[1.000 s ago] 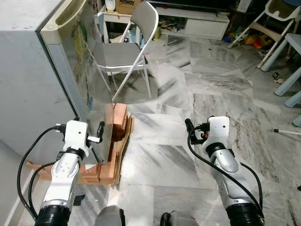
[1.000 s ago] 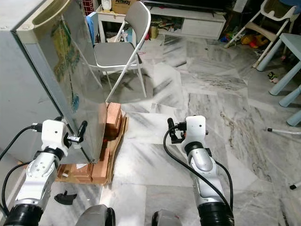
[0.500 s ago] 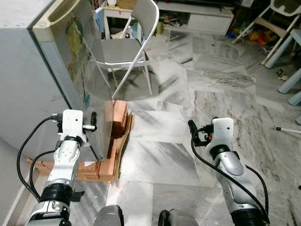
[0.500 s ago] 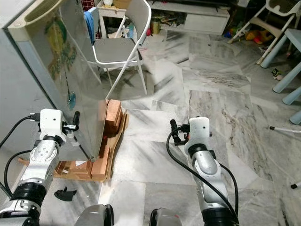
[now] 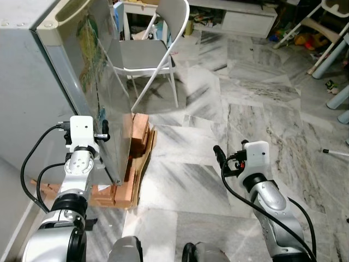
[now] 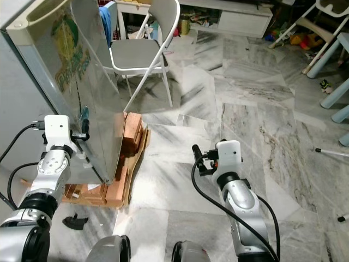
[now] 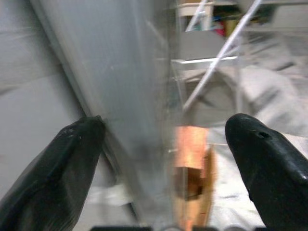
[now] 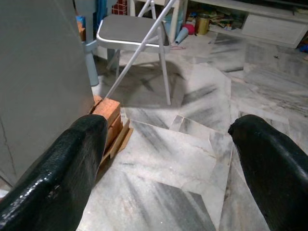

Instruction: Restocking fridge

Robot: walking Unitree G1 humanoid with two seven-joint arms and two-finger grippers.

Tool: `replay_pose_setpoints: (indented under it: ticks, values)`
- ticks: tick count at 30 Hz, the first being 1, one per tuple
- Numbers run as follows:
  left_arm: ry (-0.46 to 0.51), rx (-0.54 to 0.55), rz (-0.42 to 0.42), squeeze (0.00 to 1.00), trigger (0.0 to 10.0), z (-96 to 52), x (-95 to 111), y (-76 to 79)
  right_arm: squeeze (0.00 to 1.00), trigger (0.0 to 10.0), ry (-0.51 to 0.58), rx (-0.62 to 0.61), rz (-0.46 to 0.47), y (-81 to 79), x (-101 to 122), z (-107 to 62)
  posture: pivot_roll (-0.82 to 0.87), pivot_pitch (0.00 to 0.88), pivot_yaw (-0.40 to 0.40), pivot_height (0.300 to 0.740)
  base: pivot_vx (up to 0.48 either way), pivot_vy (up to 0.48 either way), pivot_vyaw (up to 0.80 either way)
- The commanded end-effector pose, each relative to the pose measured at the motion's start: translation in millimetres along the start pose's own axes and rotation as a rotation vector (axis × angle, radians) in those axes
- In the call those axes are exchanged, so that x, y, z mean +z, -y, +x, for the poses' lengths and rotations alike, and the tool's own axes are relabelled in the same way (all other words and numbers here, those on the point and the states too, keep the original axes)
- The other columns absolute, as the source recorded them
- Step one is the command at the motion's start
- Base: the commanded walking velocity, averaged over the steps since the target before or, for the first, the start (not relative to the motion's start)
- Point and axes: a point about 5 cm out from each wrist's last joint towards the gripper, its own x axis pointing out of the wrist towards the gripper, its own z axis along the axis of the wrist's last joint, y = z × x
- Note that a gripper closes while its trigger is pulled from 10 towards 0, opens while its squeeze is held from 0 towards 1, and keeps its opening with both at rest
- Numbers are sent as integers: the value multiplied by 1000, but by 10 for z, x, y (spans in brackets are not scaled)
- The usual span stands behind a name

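The left end effector point(image 7: 163, 159) has its two black fingers point(image 7: 72, 159) spread apart on either side of the front vertical edge of the grey fridge point(image 5: 32, 82), low on the door point(image 6: 90, 93), which carries a green and yellow sticker. The right end effector point(image 8: 168, 163) hangs over the marble floor point(image 5: 218, 120) well apart from the fridge, its fingers also spread and holding nothing. The fridge stands on a low wooden pallet point(image 5: 133, 164) on the floor, and just beyond its far corner is a white folding chair point(image 5: 152, 54).
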Motion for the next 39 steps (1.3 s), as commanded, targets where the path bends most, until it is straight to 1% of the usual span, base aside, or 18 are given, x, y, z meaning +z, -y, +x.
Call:
replay_pose_setpoints:
  ticks: [1, 3, 4, 6, 10, 12, 13, 15, 16, 18, 19, 21, 23, 24, 25, 29, 30, 39]
  values:
    - [15, -81, 24, 0, 10000, 22, 49, 152, 0, 10000, -8, -14, -2, 35, 0, -30, -14, 93, -61, 740, 0, 0, 0]
    - [29, -127, 35, 0, 10000, 23, 71, 246, 0, 10000, -17, -16, -4, 41, -13, -38, -13, 92, -57, 740, 0, 0, 0]
    - [50, -207, 48, 0, 10000, 11, 100, 416, 0, 10000, -32, -21, -6, 50, -39, -51, -12, 92, -54, 740, 0, 0, 0]
    - [63, -269, 54, 0, 10000, -6, 120, 568, 0, 10000, -50, -24, -9, 53, -71, -55, -13, 90, -51, 740, 0, 0, 0]
    - [72, -335, 65, 0, 10000, -12, 161, 738, 0, 10000, -84, -21, -23, 53, -126, -69, -14, 88, -49, 740, 0, 0, 0]
    - [126, -489, 77, 0, 10000, -72, 289, 1076, 0, 10000, -128, -37, -48, 100, -211, -123, -13, 87, -48, 740, 0, 0, 0]
    - [126, -489, 77, 0, 10000, -72, 289, 1076, 0, 10000, -128, -37, -48, 100, -211, -123, -13, 87, -48, 740, 0, 0, 0]
    - [252, -777, 92, 0, 10000, -332, 503, 1651, 0, 10000, -194, -60, -75, 174, -355, -199, -8, 82, -44, 740, 0, 0, 0]
    - [252, -777, 92, 0, 10000, -332, 503, 1651, 0, 10000, -194, -60, -75, 174, -355, -199, -8, 82, -44, 740, 0, 0, 0]
    - [344, -1006, 72, 0, 10000, -668, 655, 2091, 0, 10000, -229, -76, -64, 206, -445, -245, -21, 79, -35, 740, 0, 0, 0]
    - [352, -1051, 57, 0, 10000, -742, 676, 2169, 0, 10000, -231, -78, -58, 204, -453, -247, -23, 78, -33, 740, 0, 0, 0]
    - [344, -1055, 60, 0, 10000, -741, 652, 2169, 0, 10000, -226, -79, -54, 196, -449, -243, -27, 77, -28, 740, 0, 0, 0]
    - [311, -998, 89, 0, 10000, -621, 555, 2028, 0, 10000, -220, -81, -51, 181, -444, -237, -25, 75, -26, 740, 0, 0, 0]
    - [282, -910, 100, 0, 10000, -472, 488, 1796, 0, 10000, -219, -81, -48, 174, -452, -239, -17, 76, -25, 740, 0, 0, 0]
    - [282, -910, 100, 0, 10000, -472, 488, 1796, 0, 10000, -219, -81, -48, 174, -452, -239, -17, 76, -25, 740, 0, 0, 0]
    - [254, -814, 94, 0, 10000, -347, 417, 1506, 0, 10000, -219, -78, -45, 168, -460, -233, 3, 77, -32, 740, 0, 0, 0]
    - [222, -749, 102, 0, 10000, -318, 307, 1276, 0, 10000, -207, -69, -40, 153, -445, -198, 12, 76, -37, 740, 0, 0, 0]
    - [119, -559, 70, 0, 10000, -533, -128, 629, 0, 10000, -156, -51, -23, 104, -350, -89, 36, 74, -52, 740, 0, -61, 0]
